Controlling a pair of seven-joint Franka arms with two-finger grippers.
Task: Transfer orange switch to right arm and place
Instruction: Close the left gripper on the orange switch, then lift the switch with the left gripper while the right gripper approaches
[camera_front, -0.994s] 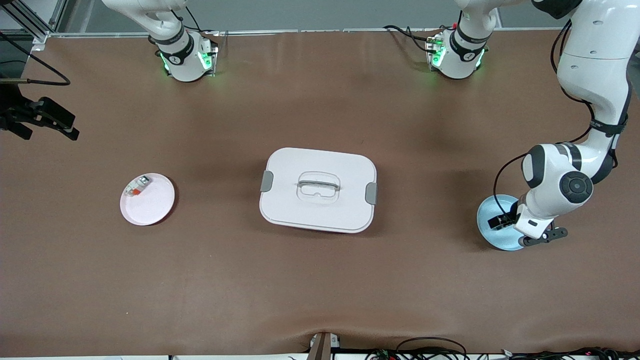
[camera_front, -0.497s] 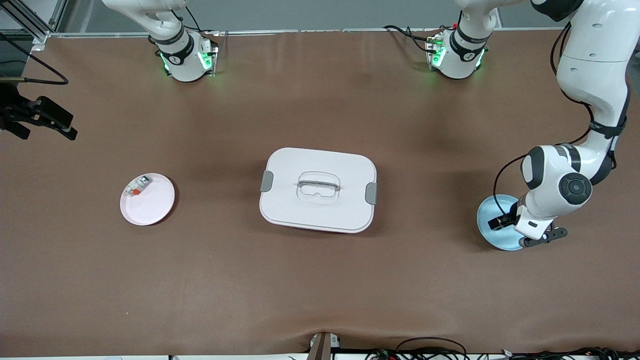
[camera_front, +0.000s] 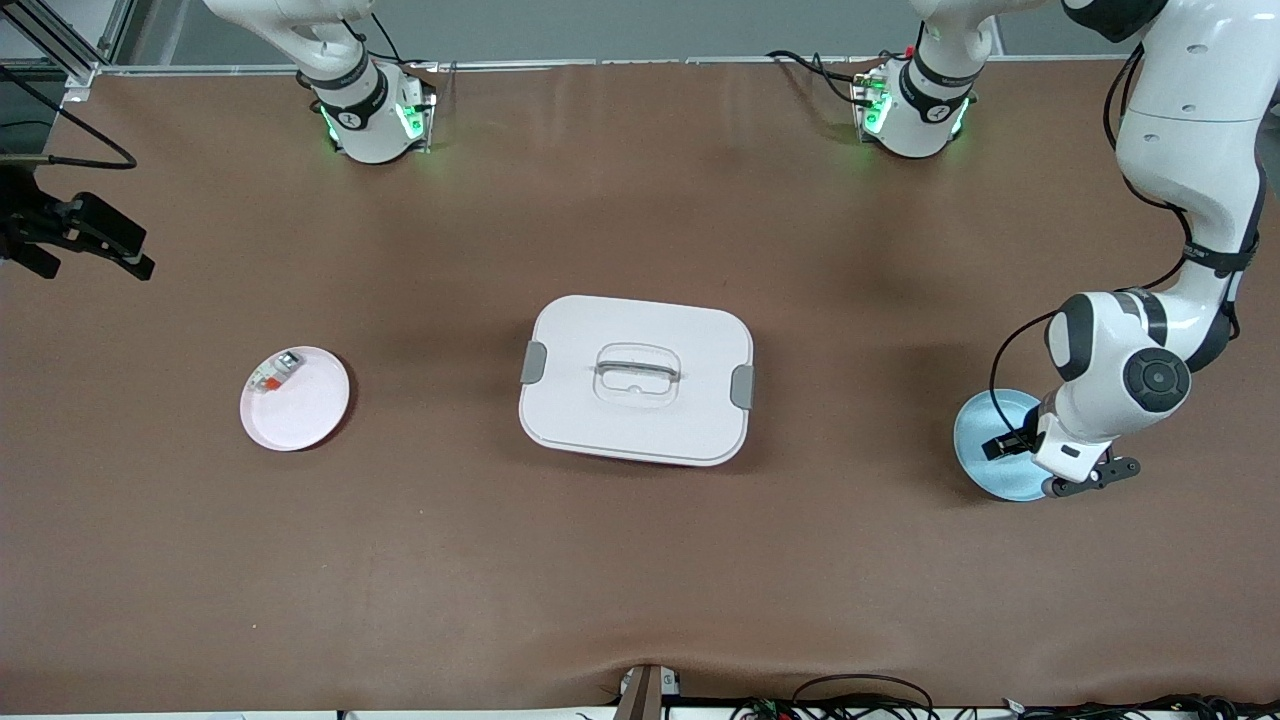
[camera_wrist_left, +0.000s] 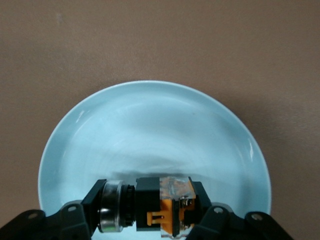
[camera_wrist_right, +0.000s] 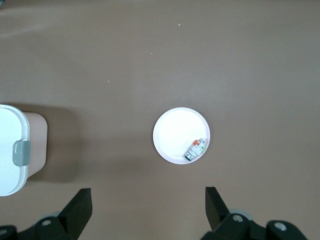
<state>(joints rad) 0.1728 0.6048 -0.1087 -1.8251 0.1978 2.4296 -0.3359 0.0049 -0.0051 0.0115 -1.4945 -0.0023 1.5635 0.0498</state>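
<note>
The orange switch (camera_wrist_left: 167, 209), a small black block with an orange middle and a metal ring at one end, lies low over the pale blue plate (camera_wrist_left: 150, 125) at the left arm's end of the table. My left gripper (camera_wrist_left: 150, 206) is shut on it, one finger at each end. From the front, the left gripper (camera_front: 1012, 446) sits over the blue plate (camera_front: 975, 440) and the switch itself is hidden by the hand. My right gripper (camera_wrist_right: 147, 205) hangs open with nothing in it, high over the right arm's end of the table (camera_front: 85, 235).
A white lidded box (camera_front: 636, 380) with grey clips stands mid-table. A pinkish-white plate (camera_front: 300, 415) toward the right arm's end holds a small whitish piece with a red-orange end (camera_front: 272, 374). That plate (camera_wrist_right: 175, 132) also shows in the right wrist view.
My left gripper's fingers have closed from open onto the orange switch, and the left hand shifted slightly over the blue plate. The right arm has barely moved.
</note>
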